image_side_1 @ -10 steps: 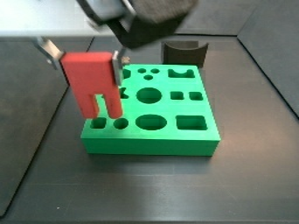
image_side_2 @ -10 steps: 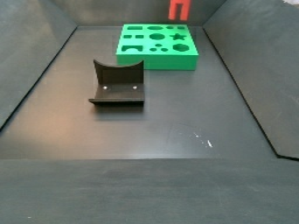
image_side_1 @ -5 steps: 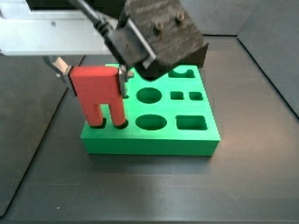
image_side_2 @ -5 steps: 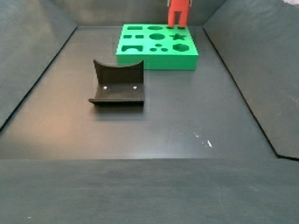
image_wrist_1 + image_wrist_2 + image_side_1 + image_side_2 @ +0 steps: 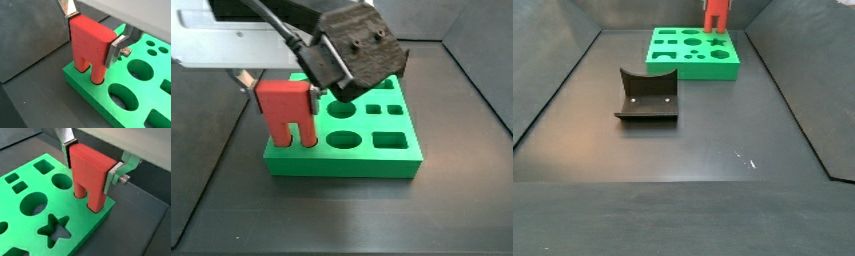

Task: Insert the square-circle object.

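Observation:
The red square-circle object [image 5: 89, 47] is held upright in my gripper [image 5: 93, 31], whose silver fingers [image 5: 119, 46] press on its solid top from both sides. Its two legs [image 5: 87, 198] stand in two holes at a corner of the green board [image 5: 40, 213]. In a side view the red block [image 5: 283, 112] stands on the board's near left corner [image 5: 345, 160], with the gripper [image 5: 281, 82] above it. In a side view the red block [image 5: 715, 15] shows at the far right corner of the board [image 5: 694, 52].
A dark grey curved block [image 5: 647, 97] stands on the dark floor, apart from the board. The board has several other holes: round, square and a star [image 5: 55, 227]. Dark walls ring the floor [image 5: 700, 140].
The gripper has lowered the red block: its legs hung above the board's corner and now stand in the holes. The arm has come down over the board.

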You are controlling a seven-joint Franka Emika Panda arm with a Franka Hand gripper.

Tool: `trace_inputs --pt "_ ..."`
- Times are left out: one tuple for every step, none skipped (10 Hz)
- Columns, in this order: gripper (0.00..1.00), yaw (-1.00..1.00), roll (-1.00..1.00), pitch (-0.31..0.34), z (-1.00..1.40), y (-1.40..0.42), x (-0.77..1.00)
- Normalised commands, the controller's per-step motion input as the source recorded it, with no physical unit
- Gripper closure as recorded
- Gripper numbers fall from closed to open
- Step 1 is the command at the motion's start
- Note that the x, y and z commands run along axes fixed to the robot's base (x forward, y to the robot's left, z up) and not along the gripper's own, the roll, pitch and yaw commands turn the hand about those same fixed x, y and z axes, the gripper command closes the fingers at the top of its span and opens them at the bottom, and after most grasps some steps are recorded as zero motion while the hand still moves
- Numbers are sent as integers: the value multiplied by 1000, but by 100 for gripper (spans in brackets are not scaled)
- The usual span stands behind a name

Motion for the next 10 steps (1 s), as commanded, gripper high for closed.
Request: trace_inputs --pt "100 -11 97 0 -371 0 203" --pt "100 0 61 -100 -469 0 0" --pt "100 0 69 -174 -551 0 0" --pt "100 0 90 -301 -649 -54 -111" --pt "100 0 91 -293 -663 -46 -71" --pt "100 0 54 -197 -611 -14 0" --pt "100 0 101 -170 -563 -40 0" --pt "100 0 163 -79 -520 -9 11" --pt "100 0 209 0 -546 -40 189" --pt "100 0 163 70 -580 0 374"
